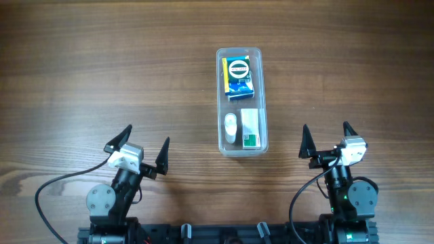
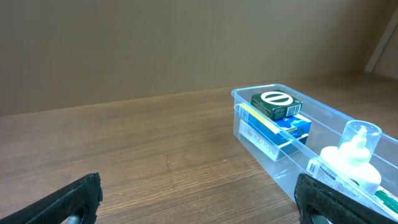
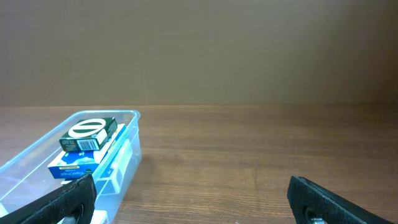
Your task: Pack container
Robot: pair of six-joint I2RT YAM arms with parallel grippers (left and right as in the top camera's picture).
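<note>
Overhead view: the brown wood bench fills the whole frame. The tub lies on it a bit right of the middle, in the upper half, with its long side running up and down the frame. It has no lid on.

The left fingers are at the lower left and the right fingers are at the lower right. Both pairs are spread wide and hold nothing. Both are well apart from the tub.

Things are already in the tub. At its upper end a green box with a white ring on it lies on top of a blue box. At the lower end a white box lies just beside a small bottle.

I think the packing is nearly done or all done. I see nothing loose on the bench to put in. No lid shows in any view, so I cannot tell if closing the tub is part of the job.

Some things are hard to see. The green box hides most of the blue box. The left wrist view cuts off the near end of the tub at the right edge, and a dark finger covers part of it. The right wrist view shows only one end of the tub at the lower left. The words on the boxes are too small to read.
</note>
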